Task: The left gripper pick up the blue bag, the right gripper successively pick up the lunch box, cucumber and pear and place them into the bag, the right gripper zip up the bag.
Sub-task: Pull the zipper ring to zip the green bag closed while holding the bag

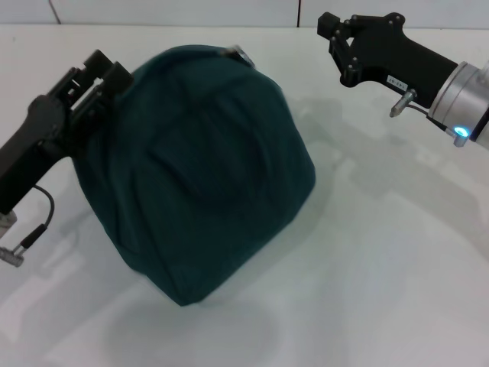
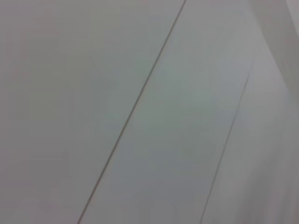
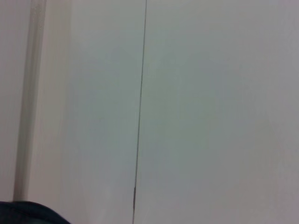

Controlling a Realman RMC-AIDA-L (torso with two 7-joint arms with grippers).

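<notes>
The blue bag (image 1: 206, 176) stands bulging and tilted on the white table (image 1: 382, 267) in the head view, its top closed over. A small silver piece (image 1: 241, 53) shows at its upper edge. My left gripper (image 1: 109, 75) presses against the bag's upper left side, its fingers partly open. Up at the right, my right gripper (image 1: 336, 47) hangs shut, well apart from the bag with nothing between its fingers. A dark corner of the bag (image 3: 28, 213) shows in the right wrist view. The lunch box, cucumber and pear are out of view.
Both wrist views face pale wall panels with thin seams (image 2: 131, 116) (image 3: 140, 102). A cable and plug (image 1: 23, 245) hang below the left arm. The table's far edge meets the wall (image 1: 191, 25) behind the bag.
</notes>
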